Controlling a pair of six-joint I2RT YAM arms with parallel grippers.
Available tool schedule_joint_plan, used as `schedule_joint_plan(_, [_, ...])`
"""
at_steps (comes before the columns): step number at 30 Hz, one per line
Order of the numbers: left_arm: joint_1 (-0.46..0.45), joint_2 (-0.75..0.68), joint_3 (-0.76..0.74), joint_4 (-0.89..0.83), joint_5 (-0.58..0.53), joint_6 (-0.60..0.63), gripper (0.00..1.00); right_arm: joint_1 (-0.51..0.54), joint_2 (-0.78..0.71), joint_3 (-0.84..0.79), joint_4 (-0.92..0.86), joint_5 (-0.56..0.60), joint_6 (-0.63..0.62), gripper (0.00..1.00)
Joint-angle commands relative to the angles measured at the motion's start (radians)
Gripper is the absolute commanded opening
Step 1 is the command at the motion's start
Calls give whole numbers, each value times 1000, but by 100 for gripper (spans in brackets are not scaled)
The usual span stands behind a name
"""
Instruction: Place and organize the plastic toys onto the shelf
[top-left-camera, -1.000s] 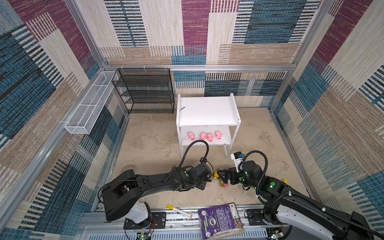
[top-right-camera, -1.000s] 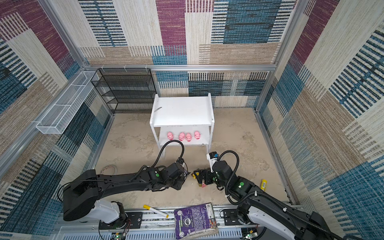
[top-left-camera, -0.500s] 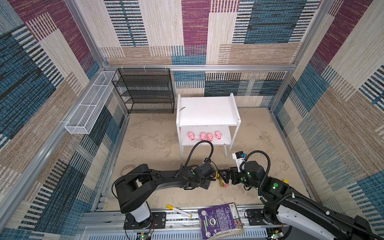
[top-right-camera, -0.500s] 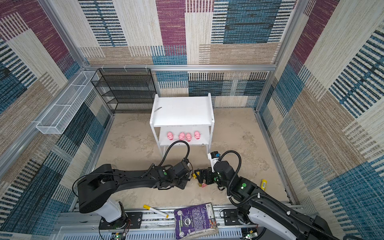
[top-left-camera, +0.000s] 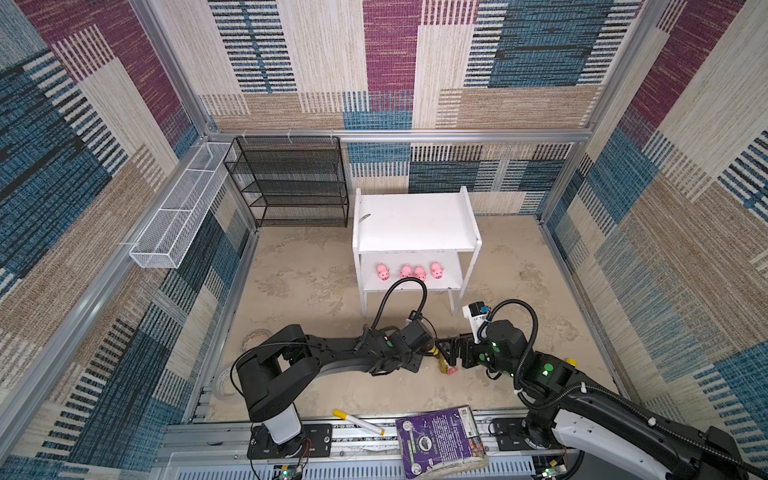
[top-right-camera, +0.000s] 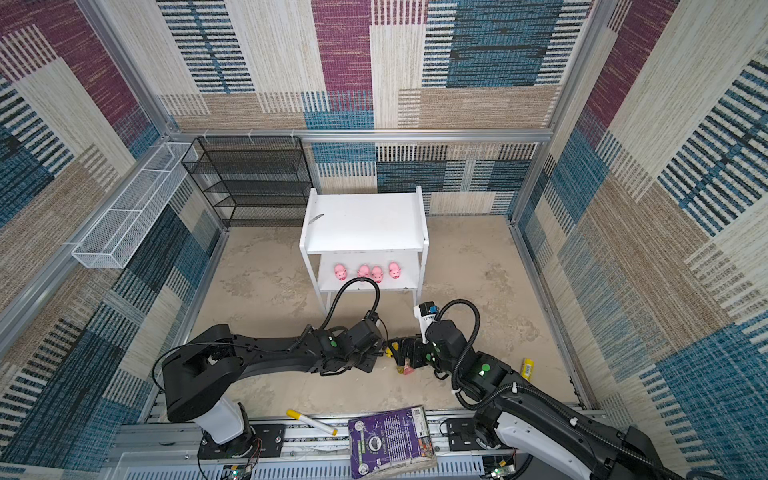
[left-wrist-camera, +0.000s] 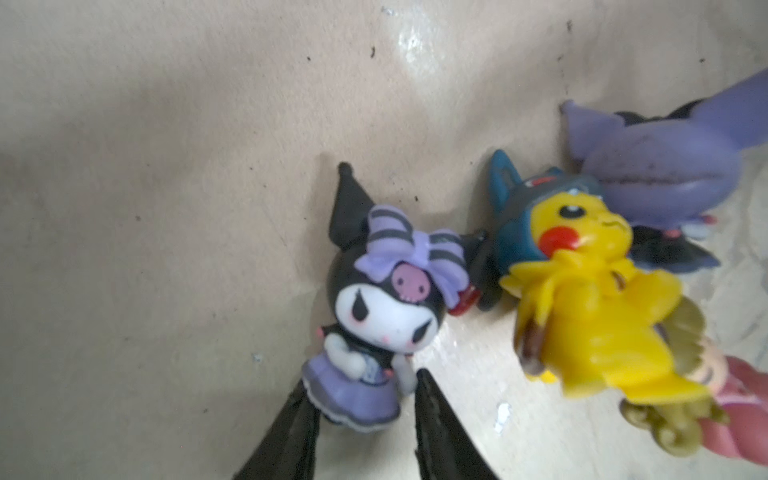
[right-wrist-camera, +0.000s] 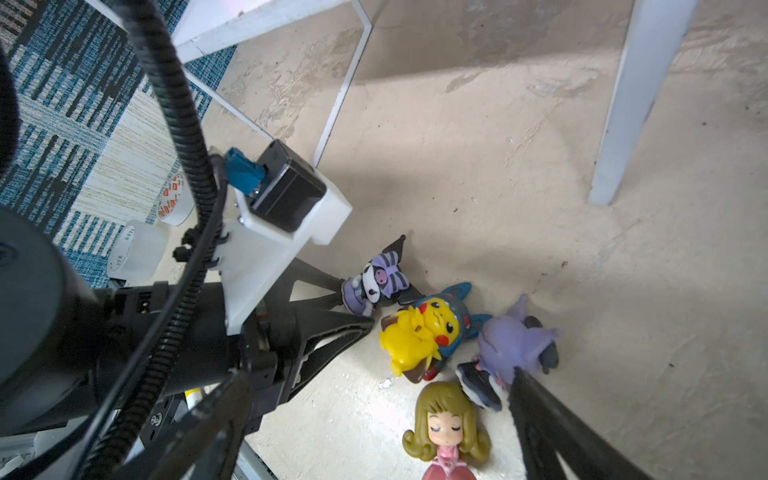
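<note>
- Half is done, I judge: four small pink plastic pigs (top-left-camera: 409, 272) stand in a row on the lower board of the white two-tier shelf (top-left-camera: 415, 220).
- Left on the beige desk (top-left-camera: 311, 291), close together: a black-purple eared figurine (left-wrist-camera: 386, 291), a yellow blue-hooded one (left-wrist-camera: 582, 291), a lilac eared one (right-wrist-camera: 511, 340), a blonde girl (right-wrist-camera: 446, 424).
- Your left claw (left-wrist-camera: 361, 382) straddles the black-purple figurine's skirt; if it pinches, I cannot tell.
- Your right claw (right-wrist-camera: 380, 376) is spread wide above them.
</note>
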Motion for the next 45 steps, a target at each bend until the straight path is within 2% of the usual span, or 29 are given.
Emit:
schedule_joint_plan(1, [2,9,-4,-31,21,13,32,2,-12,0,15,12,-4,98])
schedule_joint_plan(8, [2,-37,-35,-2,51,33,26,2,-21,-17,27,6,2,98])
schedule_joint_plan(12, [3,-77,-51,-15,39,38,27,1,-24,-17,29,12,-1,98])
schedule_joint_plan(15, [3,-74,-38,-36,33,41,39,1,-20,-17,35,13,-4,98])
schedule_joint_plan(19, [5,-75,-11,-67,5,39,61,2,-17,-14,27,19,-4,98])
schedule_joint_plan(23, [23,-101,-5,-73,-13,49,72,1,-33,-24,12,25,0,98])
schedule_joint_plan(25, [53,-104,-10,-46,31,70,76,2,-43,-32,12,25,4,98])
schedule_joint_plan(31, [129,-97,8,-23,112,121,78,2,-60,-38,4,33,12,98])
schedule_joint_plan(38, [151,-59,35,48,183,224,78,2,-79,-45,-9,39,14,98])
schedule_joint_plan(45, [158,-4,81,57,147,281,78,2,-107,-53,-22,44,19,98])
